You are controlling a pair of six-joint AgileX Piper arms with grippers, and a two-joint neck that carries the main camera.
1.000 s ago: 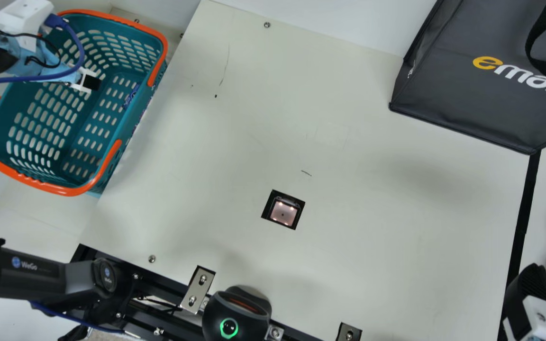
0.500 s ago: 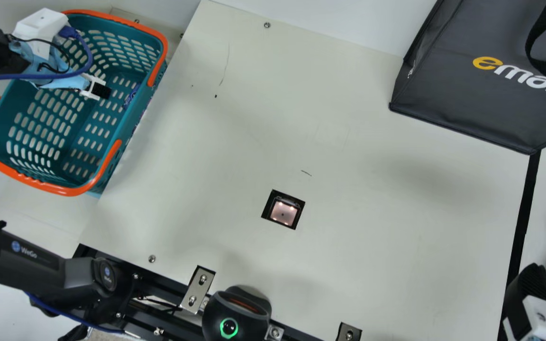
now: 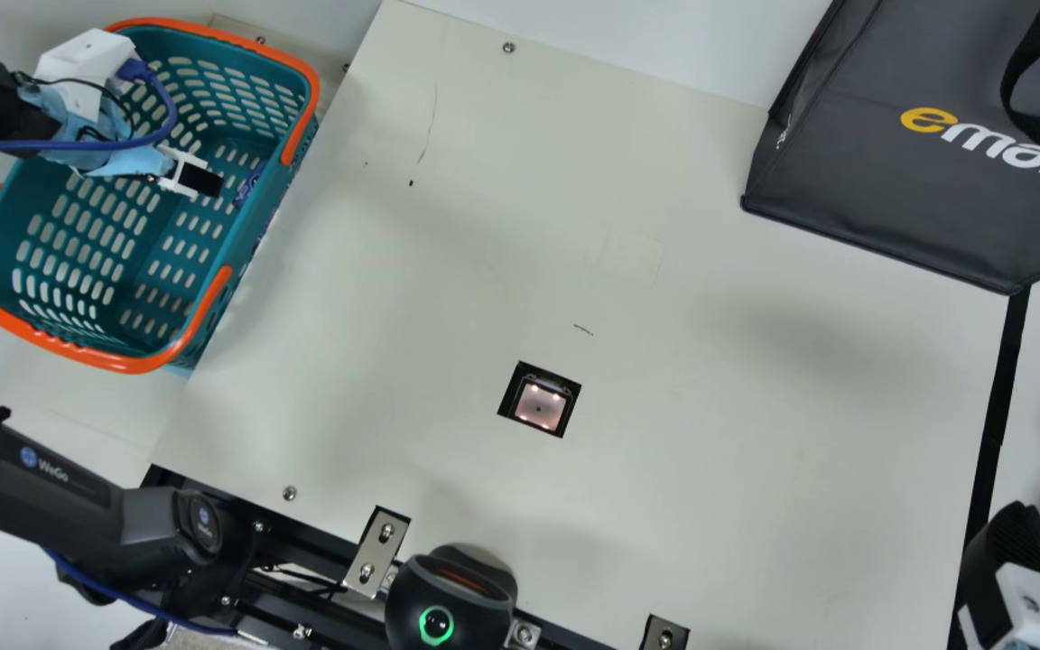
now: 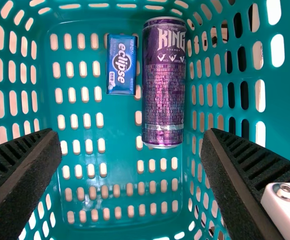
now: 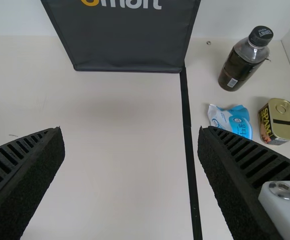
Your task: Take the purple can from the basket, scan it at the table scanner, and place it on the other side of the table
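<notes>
Step 1 of 3, retrieval: the left end effector (image 4: pixel 132 135), spread apart, should next centre and descend astride the purple can (image 4: pixel 163 90) near the basket (image 4: pixel 279 105) corner.

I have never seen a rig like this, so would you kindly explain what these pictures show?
This is a robot with two black arms, each ending in a two-fingered gripper. The main view comes from a camera on the neck between them, looking down at the table. Each wrist view looks out past that arm's own fingers.

The left gripper is open in the basket, where the purple can lies beside a small blue packet. The right gripper is open too; neither holds anything.

Set into the table is the scanner. A dark bag stands at the far side, and past a black strip are a bottle, a tin and a white-and-blue packet.
</notes>
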